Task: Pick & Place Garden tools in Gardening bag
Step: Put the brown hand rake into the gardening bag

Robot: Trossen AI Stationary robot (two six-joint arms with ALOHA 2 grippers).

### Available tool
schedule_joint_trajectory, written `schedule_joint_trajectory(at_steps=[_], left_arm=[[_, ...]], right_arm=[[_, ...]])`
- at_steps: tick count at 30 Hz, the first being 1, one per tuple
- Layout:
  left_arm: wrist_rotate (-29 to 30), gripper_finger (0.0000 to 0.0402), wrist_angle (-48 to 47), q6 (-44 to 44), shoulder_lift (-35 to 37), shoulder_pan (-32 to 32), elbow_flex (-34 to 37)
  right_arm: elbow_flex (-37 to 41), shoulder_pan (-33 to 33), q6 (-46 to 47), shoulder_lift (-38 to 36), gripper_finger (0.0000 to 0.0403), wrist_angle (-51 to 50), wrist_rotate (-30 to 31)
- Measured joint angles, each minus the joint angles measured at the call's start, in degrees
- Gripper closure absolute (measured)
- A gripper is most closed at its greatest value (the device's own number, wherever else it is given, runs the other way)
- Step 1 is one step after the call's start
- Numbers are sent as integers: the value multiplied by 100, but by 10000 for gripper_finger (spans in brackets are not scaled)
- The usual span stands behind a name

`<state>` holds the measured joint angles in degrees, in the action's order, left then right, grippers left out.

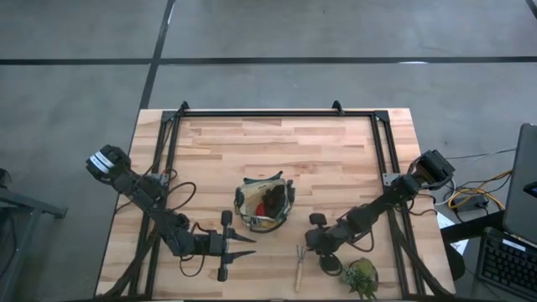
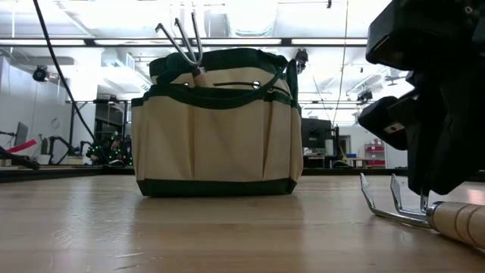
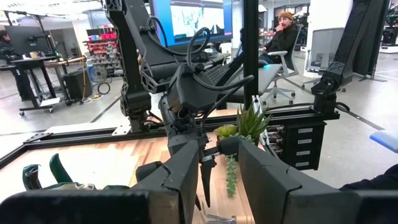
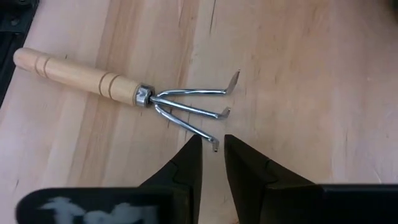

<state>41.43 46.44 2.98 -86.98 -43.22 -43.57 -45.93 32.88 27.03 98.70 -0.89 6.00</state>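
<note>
Right wrist view: right gripper (image 4: 212, 158) poised over wooden-handled hand rake (image 4: 118, 93), fingers (image 4: 186, 165) drawn near together with only a narrow gap, gripping nothing. Tips right beside the nearest bent tine; touching or not, cannot tell. Rake lay flat on the butcher-block table (image 4: 311, 93), three chrome tines splayed.

High view: gardening bag (image 1: 265, 206) sat at table centre, something red and dark inside. Right gripper (image 1: 312, 241) at about 4 o'clock from the bag, with the rake (image 1: 299, 267) at about 5 o'clock, near the front edge. Green plant clump (image 1: 362, 277) farther toward 4 o'clock, by the table's corner. Left gripper (image 1: 245, 246) at about 7 o'clock from the bag, fingers partly open, empty, pointing toward the rake.

Low view: tan bag (image 2: 218, 125) stood upright, a second rake (image 2: 184, 42) sticking up from a front pocket, tines uppermost. Right arm (image 2: 436, 106) loomed at 3 o'clock above the loose rake's tines (image 2: 390, 205).
</note>
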Motion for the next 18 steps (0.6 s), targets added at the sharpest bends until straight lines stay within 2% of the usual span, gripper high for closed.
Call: schedule_joint_trajectory(at_steps=[9, 18], left_arm=[[-4, 282, -2, -11, 0, 24, 37], [-2, 282, 1, -63, 0, 42, 66]], right_arm=[[0, -2, -115, 4, 391, 28, 189], [-50, 0, -288, 4, 394, 42, 481]])
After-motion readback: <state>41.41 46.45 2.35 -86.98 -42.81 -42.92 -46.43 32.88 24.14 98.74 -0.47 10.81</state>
